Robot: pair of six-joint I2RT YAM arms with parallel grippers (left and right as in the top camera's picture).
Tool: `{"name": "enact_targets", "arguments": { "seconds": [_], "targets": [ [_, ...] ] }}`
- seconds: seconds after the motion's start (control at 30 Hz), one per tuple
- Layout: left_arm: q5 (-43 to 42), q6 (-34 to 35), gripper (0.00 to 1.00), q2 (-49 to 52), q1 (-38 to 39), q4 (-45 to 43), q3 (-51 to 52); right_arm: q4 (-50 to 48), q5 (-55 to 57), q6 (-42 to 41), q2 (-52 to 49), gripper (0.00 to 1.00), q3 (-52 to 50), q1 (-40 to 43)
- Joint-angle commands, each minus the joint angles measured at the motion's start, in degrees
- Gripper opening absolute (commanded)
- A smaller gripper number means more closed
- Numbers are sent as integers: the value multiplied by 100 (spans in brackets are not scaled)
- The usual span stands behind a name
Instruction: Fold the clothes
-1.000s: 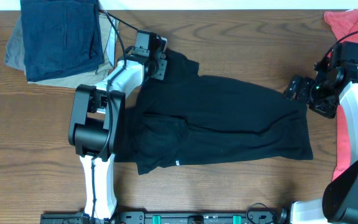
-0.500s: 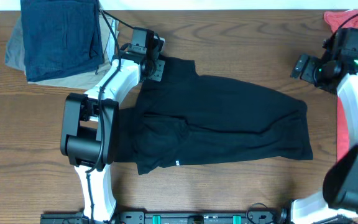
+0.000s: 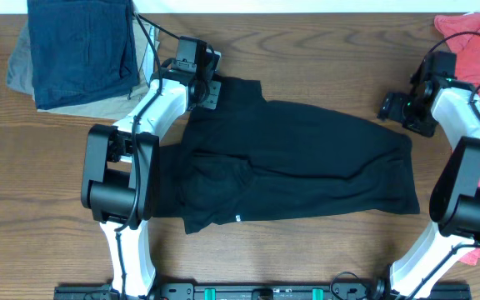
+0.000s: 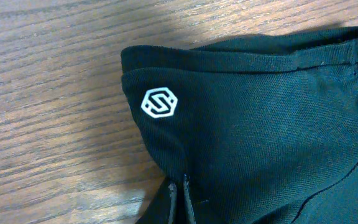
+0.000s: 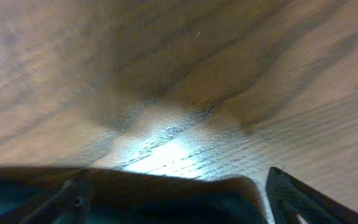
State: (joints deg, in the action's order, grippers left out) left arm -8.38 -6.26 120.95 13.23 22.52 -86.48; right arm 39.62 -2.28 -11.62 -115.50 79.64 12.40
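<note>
The black shirt point(image 3: 307, 158) lies spread across the middle of the table, with a sleeve at the back left. My left gripper point(image 3: 212, 90) is shut on the fabric at that sleeve. In the left wrist view the fingers point(image 4: 178, 200) pinch the black cloth point(image 4: 260, 124) just below a white hexagon logo point(image 4: 159, 103). My right gripper point(image 3: 393, 109) is open at the shirt's back right corner. In the right wrist view its fingers point(image 5: 179, 199) stand wide apart, with the shirt's edge point(image 5: 166, 202) lying between them.
Folded navy-blue garment point(image 3: 86, 46) on a khaki one point(image 3: 19, 67) sits at the back left, close to my left arm. A coral-red T-shirt point(image 3: 477, 37) lies at the right edge, under my right arm. Bare wooden table point(image 3: 40, 183) surrounds the shirt.
My right gripper moved toward the back of the table, then came down to the shirt's back right corner. My left arm shifted slightly and keeps its hold on the sleeve.
</note>
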Motion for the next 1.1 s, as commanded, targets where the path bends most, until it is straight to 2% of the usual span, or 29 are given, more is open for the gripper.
{"name": "enact_targets", "arguments": {
  "seconds": [0.0,0.1,0.17,0.3,0.4,0.47,0.83,0.87,0.9,0.93,0.97,1.0,1.03,1.07],
  "targets": [
    [26,-35,6,-72,-17,15,35,15,-229,61,-179,80,59,-74],
    [26,-35,6,-72,-17,17,35,101,-269,59,-256,71,59,-81],
    [26,-35,6,-72,-17,15,35,162,-267,63,-260,60,59,-81],
    [26,-35,6,-72,-17,15,35,240,-267,101,-260,31,59,-81],
    [26,-35,6,-72,-17,15,35,286,-267,98,-258,16,59,-81],
    [26,-35,6,-72,-17,15,35,348,-267,96,-258,1,59,-81],
    [26,-37,7,-72,-17,28,35,717,-247,-160,-138,1,153,17],
    [26,-37,7,-72,-17,28,35,824,-245,-155,-127,8,188,17],
    [26,-35,7,-72,-17,28,35,951,-245,-149,-116,25,232,17],
    [26,-35,7,-72,-17,26,35,1117,-245,-140,-116,47,297,15],
    [26,-35,7,-72,-17,26,35,1237,-245,-138,-116,59,350,15],
    [26,-35,7,-72,-17,26,35,1344,-245,-127,-116,77,396,15],
    [26,-35,7,-72,-17,26,35,1456,-243,-98,-116,85,442,15],
    [26,-35,7,-72,-17,28,35,1558,-243,-94,-116,88,487,15]
  ]
}}
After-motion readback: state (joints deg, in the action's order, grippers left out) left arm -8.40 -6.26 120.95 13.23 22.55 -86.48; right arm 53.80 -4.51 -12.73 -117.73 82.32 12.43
